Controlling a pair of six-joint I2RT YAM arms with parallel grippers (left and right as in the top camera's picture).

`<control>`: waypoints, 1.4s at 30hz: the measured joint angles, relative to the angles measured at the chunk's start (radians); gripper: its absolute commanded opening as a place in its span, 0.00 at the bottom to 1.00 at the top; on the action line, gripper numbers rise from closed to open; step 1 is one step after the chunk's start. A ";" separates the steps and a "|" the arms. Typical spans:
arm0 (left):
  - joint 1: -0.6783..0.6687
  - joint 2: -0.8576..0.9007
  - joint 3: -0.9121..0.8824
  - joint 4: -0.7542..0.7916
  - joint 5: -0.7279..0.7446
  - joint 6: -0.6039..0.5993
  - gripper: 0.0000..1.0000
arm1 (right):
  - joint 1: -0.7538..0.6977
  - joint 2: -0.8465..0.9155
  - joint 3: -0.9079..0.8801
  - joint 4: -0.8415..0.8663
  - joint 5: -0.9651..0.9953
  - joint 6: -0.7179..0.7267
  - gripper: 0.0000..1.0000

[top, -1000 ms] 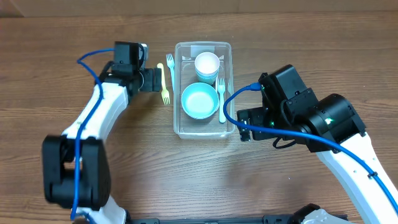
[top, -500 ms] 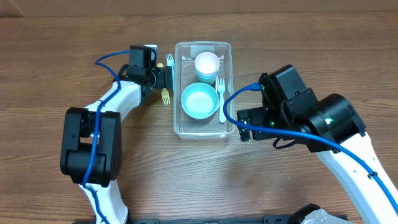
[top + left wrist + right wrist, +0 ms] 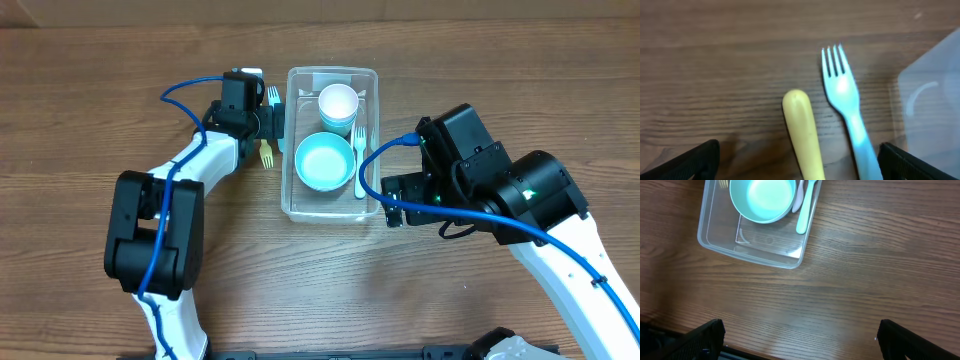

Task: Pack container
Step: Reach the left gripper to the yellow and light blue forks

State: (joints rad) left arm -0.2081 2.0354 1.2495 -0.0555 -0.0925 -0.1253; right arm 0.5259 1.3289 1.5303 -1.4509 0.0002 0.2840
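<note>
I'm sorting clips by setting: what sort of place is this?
Likely a robotics lab bench: left arm and right arm over a wood-grain table, with a clear container holding a light-blue bowl.

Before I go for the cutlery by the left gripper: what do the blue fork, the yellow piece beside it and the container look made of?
Blue fork: probably plastic, smooth and slightly glossy, with a soft highlight on its head. Yellow handle: looks like the same moulded plastic, with a rounded end. Container: clear plastic; the grain of the table shows through its floor.
</note>
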 measured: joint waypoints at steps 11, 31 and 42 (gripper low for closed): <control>-0.002 0.085 0.002 0.066 -0.010 -0.026 1.00 | 0.000 0.000 0.000 0.000 0.000 0.000 1.00; -0.002 0.095 0.132 -0.219 -0.023 -0.033 0.53 | 0.000 0.000 0.000 0.000 0.000 0.000 1.00; -0.002 0.095 0.138 -0.230 0.036 -0.037 0.46 | 0.000 0.000 0.000 0.000 0.000 0.000 1.00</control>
State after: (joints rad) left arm -0.2100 2.1304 1.3872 -0.2859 -0.0563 -0.1627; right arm 0.5259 1.3289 1.5303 -1.4509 -0.0002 0.2836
